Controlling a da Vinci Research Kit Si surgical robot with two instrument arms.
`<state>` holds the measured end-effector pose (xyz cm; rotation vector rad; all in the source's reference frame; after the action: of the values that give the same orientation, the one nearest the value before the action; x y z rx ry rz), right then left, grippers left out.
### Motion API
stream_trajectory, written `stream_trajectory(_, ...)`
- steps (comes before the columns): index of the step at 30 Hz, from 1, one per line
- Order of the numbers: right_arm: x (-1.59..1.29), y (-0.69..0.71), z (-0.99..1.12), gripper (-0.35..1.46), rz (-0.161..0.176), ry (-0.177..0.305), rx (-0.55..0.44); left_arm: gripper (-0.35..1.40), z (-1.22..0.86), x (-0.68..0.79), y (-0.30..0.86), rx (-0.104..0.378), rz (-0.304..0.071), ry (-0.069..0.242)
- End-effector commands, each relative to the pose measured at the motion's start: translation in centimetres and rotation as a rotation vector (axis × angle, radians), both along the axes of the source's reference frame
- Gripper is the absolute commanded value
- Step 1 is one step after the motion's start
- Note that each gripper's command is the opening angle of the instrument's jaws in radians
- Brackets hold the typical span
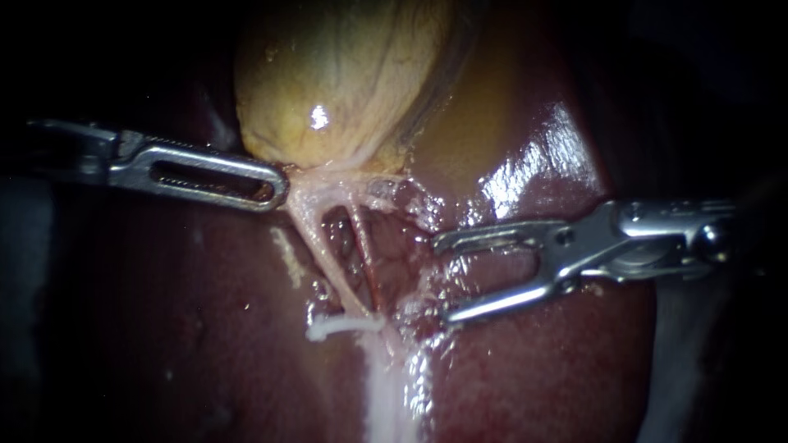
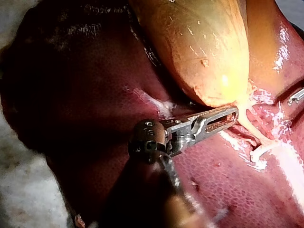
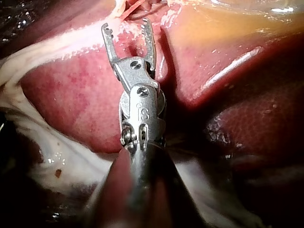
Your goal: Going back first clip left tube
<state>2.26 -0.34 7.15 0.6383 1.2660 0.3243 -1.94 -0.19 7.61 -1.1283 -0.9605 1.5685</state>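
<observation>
Left instrument (image 1: 275, 187): jaws pinching the lower edge of the gallbladder (image 1: 328, 74). Right instrument (image 1: 442, 279): jaws spread, empty, just beside the tubes. White clip (image 1: 332, 327) crosses the lower end of the left tube (image 1: 324, 250), over the liver (image 1: 205, 328).

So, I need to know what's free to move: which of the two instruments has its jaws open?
The right instrument: its jaws gape, empty, over the liver. The left instrument is shut on pale tissue under the gallbladder.
</observation>
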Motion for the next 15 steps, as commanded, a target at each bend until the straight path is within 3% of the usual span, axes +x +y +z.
stream_trajectory(1,-0.03,0.02,-0.03,0.49,0.004,-0.002,-0.004,-0.35,0.00,0.00,0.00,0.000,0.000,0.000)
stream_trajectory(7,-0.11,0.04,-0.07,0.49,0.014,-0.009,-0.019,-0.35,0.04,-0.03,0.01,-0.001,-0.001,0.001)
stream_trajectory(15,-0.11,0.02,-0.10,0.49,0.011,-0.007,-0.018,-0.35,0.19,-0.23,-0.03,-0.001,-0.002,0.003)
